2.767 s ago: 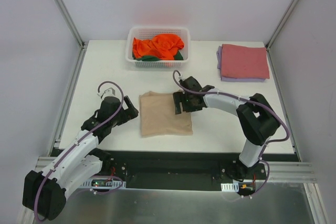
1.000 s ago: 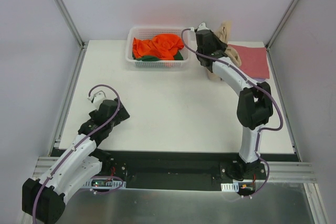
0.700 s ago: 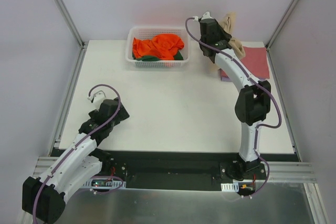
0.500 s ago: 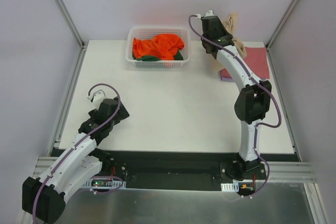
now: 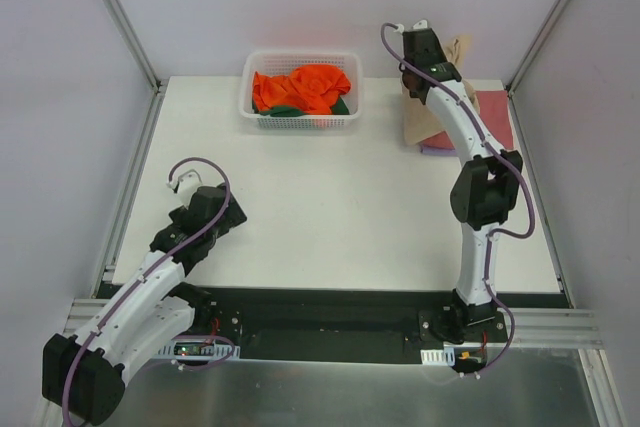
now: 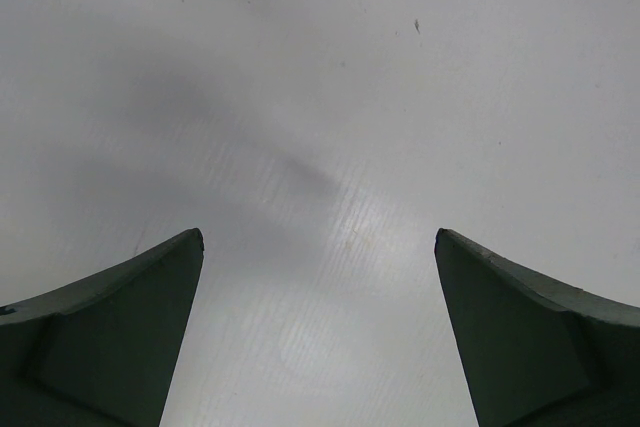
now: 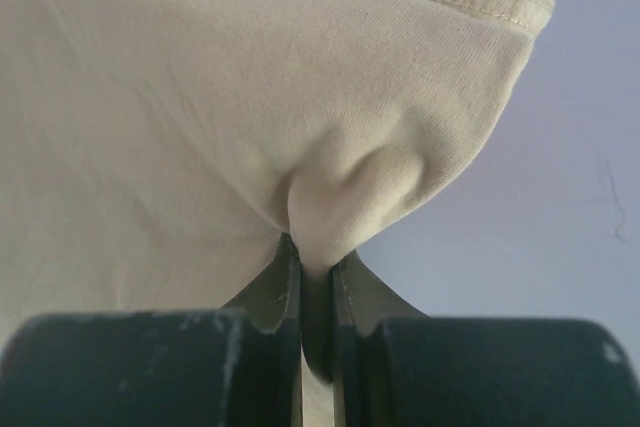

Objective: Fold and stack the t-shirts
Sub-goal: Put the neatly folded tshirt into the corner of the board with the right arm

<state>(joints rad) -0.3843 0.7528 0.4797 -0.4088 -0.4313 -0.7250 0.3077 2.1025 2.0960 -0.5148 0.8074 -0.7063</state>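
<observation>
Overhead view first: right hand (image 5: 447,55) is pinching the folded beige t-shirt (image 5: 417,112) and holding it up at the far right corner, the cloth dangling down over the near-left edge of the pink-and-lavender stack (image 5: 492,115). A few seconds back that shirt was lying flat in the middle of the surface (image 5: 330,197) with the hand on it, so it's been carried across and is now swinging in over the pile; looks to me like the drop-off is the step in hand. Orange and dark green t-shirts (image 5: 300,89) are still sitting crumpled in the white basket (image 5: 248,102), so plenty of folding is left. Left hand (image 5: 222,215) is parked low near the left side, holding nothing. Left wrist view: its fingers (image 6: 120,332) are spread wide with only bare surface between them. Right wrist view: jaws are clamped tight on a bunched fold of the beige cloth (image 7: 230,117), which is filling most of the frame.
</observation>
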